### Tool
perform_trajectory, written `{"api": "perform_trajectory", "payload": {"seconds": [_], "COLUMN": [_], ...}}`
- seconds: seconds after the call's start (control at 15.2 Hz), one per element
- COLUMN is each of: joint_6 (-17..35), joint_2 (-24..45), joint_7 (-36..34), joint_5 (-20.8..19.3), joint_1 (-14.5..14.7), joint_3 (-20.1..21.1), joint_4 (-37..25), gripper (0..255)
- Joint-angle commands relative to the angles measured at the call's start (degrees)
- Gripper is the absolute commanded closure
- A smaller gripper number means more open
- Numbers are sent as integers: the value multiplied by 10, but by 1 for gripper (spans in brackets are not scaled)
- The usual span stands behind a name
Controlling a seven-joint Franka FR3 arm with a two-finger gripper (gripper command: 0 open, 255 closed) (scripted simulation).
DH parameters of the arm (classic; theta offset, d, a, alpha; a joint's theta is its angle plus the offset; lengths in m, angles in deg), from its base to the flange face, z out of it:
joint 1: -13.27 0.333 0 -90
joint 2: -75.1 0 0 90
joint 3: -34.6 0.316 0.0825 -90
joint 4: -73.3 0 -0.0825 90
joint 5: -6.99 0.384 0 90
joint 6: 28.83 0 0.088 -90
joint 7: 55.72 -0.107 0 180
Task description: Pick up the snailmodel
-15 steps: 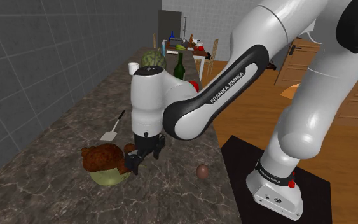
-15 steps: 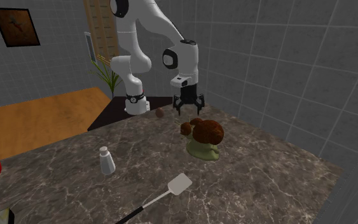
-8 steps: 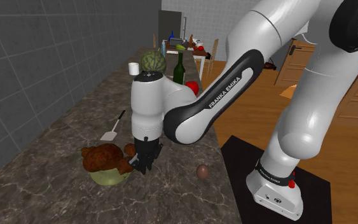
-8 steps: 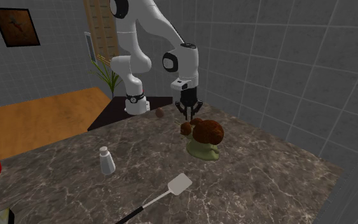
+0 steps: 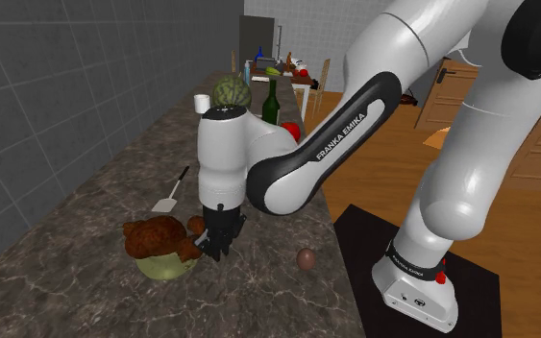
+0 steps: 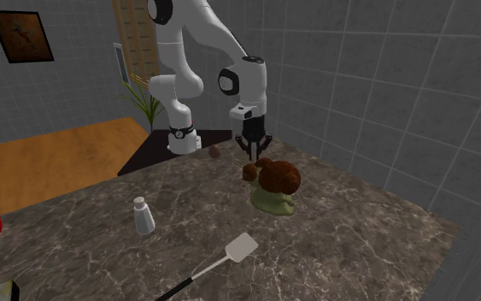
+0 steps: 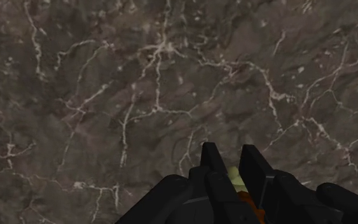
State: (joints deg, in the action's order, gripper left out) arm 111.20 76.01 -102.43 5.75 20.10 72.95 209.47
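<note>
Our black gripper (image 5: 217, 248) points down at the marble counter (image 5: 86, 206). Its fingers (image 7: 210, 158) are nearly together and pinch a pale green and orange sliver of the snail (image 6: 279, 180). The snail has a brown shell on a green foot and sits on the counter beneath the gripper. We judge it rigid, light and lumpy. This edge hold may slip, and the shell's sides look safer.

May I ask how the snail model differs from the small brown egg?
The snail model is far larger than the egg. It has a green body; the egg is all brown. The gripper clasps the snail model, not the egg. Both sit on the counter.
</note>
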Motion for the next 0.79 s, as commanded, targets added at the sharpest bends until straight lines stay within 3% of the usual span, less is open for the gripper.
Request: {"api": "perform_trajectory", "payload": {"seconds": [0.0, 0.73], "joint_6": [-14, -103], "joint_2": [-15, -80], "joint_7": [11, 49], "joint_5": [15, 66], "joint_1": [0, 3], "joint_3": [1, -8], "joint_4": [-3, -39], "gripper": [255, 255]}}
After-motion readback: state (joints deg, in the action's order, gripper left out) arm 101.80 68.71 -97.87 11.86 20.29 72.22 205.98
